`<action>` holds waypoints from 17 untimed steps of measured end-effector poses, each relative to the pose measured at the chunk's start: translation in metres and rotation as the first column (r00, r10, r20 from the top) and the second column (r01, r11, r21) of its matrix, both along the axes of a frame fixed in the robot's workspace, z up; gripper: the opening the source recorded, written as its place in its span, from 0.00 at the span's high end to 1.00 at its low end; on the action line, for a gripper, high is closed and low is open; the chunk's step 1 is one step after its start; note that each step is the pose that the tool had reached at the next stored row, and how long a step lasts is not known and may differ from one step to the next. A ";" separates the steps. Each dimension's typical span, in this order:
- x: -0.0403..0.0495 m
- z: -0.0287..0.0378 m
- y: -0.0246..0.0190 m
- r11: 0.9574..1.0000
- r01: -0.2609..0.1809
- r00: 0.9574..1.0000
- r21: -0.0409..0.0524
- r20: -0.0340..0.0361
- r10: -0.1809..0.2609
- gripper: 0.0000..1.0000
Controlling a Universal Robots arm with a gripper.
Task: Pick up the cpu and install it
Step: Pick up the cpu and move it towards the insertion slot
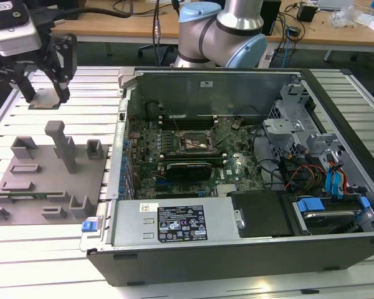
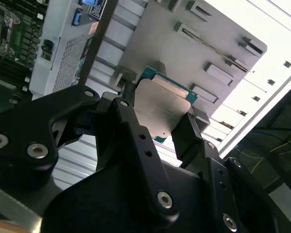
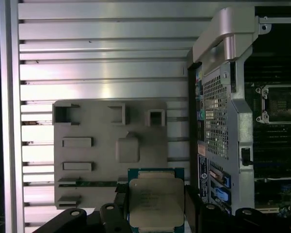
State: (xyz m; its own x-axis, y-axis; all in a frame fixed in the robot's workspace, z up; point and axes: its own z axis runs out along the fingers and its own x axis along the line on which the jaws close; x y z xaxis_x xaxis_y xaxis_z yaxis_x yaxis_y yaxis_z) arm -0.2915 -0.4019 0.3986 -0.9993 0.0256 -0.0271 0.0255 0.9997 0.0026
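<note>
Silvery metal with a green rim, the cpu (image 3: 155,201) sits pinched between the two black fingers (image 3: 121,196) of the gripper (image 3: 156,204), one finger on each of two opposite edges, pale top facing the first wrist view's camera. In the second wrist view the cpu (image 2: 162,109) shows the same grip: the fingers (image 2: 131,121) press in from either side, and the gripper (image 2: 160,128) holds the chip clear of the grey fixture plate (image 2: 155,34) behind it.

In the exterior view the gripper (image 1: 46,93) hangs at about twelve o'clock from the fixture plate (image 1: 50,187), with the cpu (image 1: 45,99) flat between its fingertips over the slotted aluminium table (image 1: 50,249). The open computer case (image 1: 237,261) lies at three o'clock from the plate, just beside it. Inside the case, the dark square socket (image 1: 196,142) sits on the green board, well apart from the chip, at roughly four o'clock from the gripper. A grey power supply box (image 1: 218,218) with a white label lies at six o'clock from the socket. The robot arm (image 1: 227,28) stands at twelve o'clock from the case.

In the first wrist view the fixture plate (image 3: 102,155) lies on the table (image 3: 102,58), and the socket (image 3: 280,104) is bare, with no chip in it.
</note>
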 end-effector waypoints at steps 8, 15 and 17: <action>0.0264 -0.0001 0.0000 1.000 0.000 1.000 0.000 0.000 0.000 0.45; 0.0521 0.0000 -0.0001 1.000 0.000 1.000 0.000 0.000 0.000 0.45; 0.0582 0.0000 0.0000 1.000 0.000 1.000 0.000 0.000 0.000 0.45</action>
